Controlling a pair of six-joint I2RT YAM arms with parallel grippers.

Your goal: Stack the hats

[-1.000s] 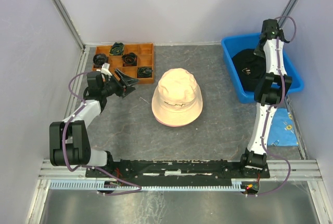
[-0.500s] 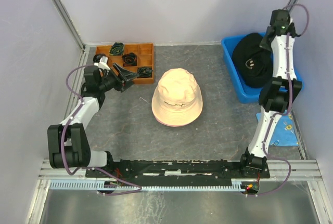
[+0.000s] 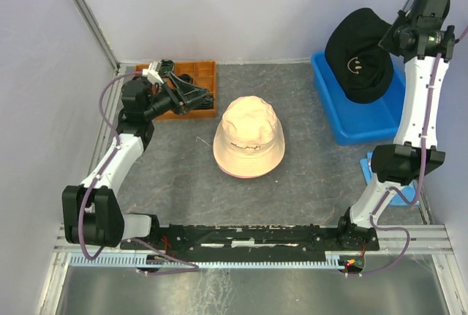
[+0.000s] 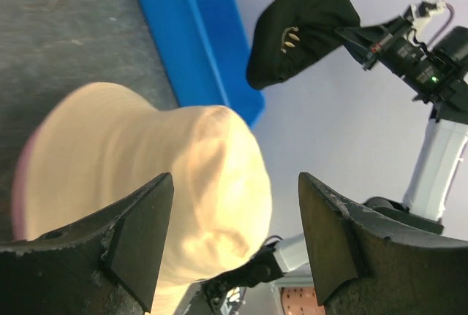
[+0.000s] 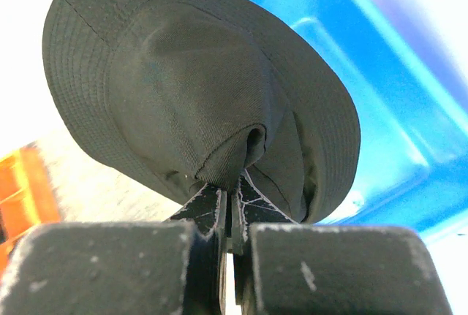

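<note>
This is looking like a robotics lab cell. White panels [image 3: 241, 8] are enclosing a grey bench [image 3: 175, 183] fronted by an aluminium mounting rail [image 3: 417, 236].

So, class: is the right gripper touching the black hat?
Touching. The right wrist view shows the right gripper with fingers pinched shut on a fold of the black hat.

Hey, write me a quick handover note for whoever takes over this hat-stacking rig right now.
Left gripper: open, empty, over the orange tray, pointing at the beige hat.
Right gripper: shut on the black hat at its crown, holding it in the air above the blue bin.
Beige hat: mid-table, crown up; a pink edge shows under its brim, perhaps another hat beneath.
Done: black hat is out of the bin.
Left: carry it over and set it on the beige hat.
</note>
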